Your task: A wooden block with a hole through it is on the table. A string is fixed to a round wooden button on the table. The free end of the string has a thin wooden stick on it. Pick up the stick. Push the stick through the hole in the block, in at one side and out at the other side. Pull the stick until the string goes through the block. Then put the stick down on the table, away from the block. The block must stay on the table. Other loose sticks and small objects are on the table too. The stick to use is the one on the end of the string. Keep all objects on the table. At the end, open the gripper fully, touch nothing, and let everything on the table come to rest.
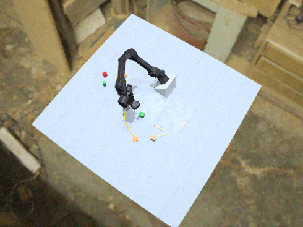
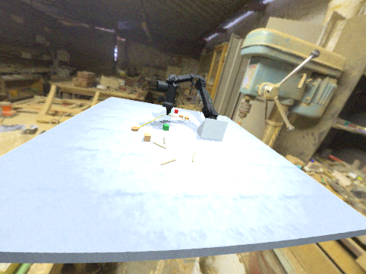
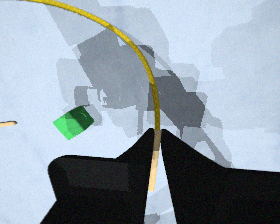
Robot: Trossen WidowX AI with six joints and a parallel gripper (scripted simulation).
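Table in seemingly cluttered workshop
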